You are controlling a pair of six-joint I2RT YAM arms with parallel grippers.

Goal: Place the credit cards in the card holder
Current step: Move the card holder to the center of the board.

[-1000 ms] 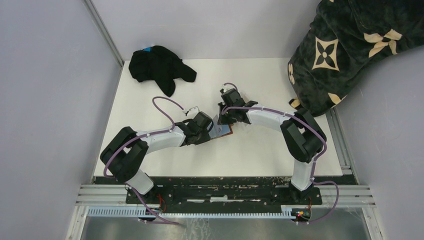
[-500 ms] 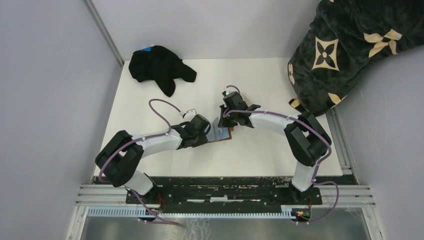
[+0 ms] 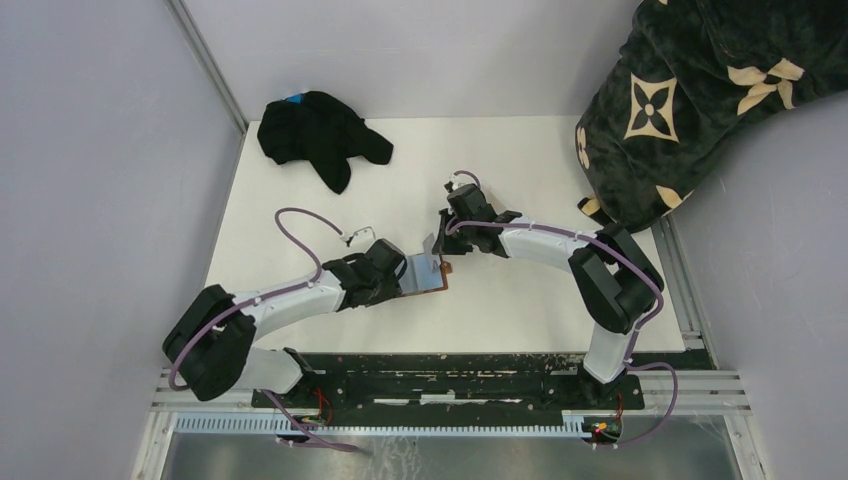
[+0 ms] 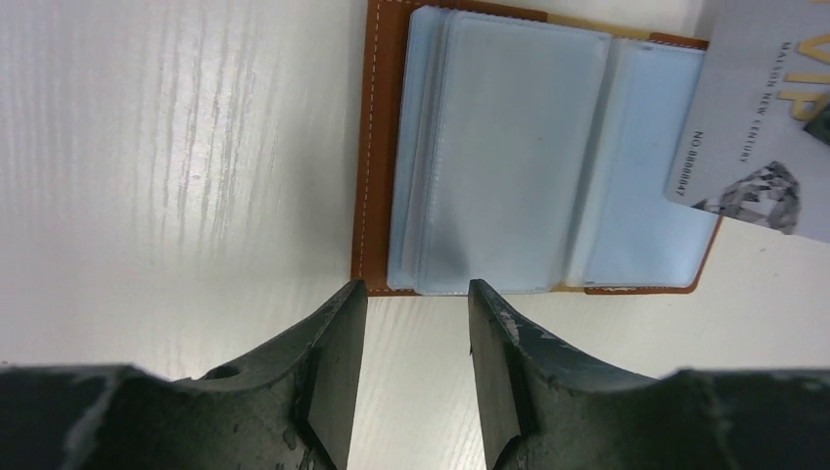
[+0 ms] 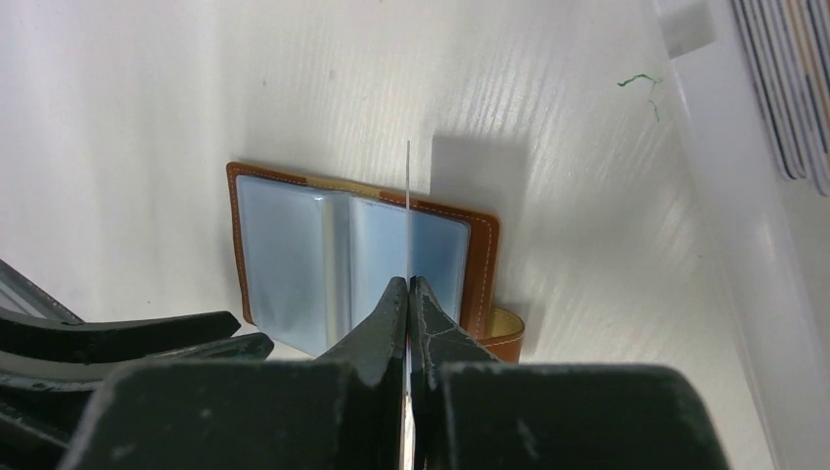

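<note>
The card holder (image 3: pixel 427 276) lies open and flat on the white table, a brown leather wallet with clear bluish sleeves (image 4: pixel 509 157) facing up. My left gripper (image 4: pixel 413 299) is open just short of its near edge, with only bare table between the fingers. My right gripper (image 5: pixel 408 289) is shut on a grey credit card (image 4: pixel 759 117), held upright above the wallet's right half. That card appears edge-on (image 5: pixel 408 211) in the right wrist view. The wallet's snap tab (image 5: pixel 504 333) sticks out on the right.
A clear tray (image 5: pixel 714 166) with several more cards (image 5: pixel 783 88) stands at the right of the right wrist view. A black cloth (image 3: pixel 320 130) lies at the table's back left. A dark patterned blanket (image 3: pixel 700 80) hangs over the back right corner.
My left arm has drawn back toward the near left, taking the wallet a little that way, and its jaws have opened off the wallet's edge. The right gripper keeps its card above it.
</note>
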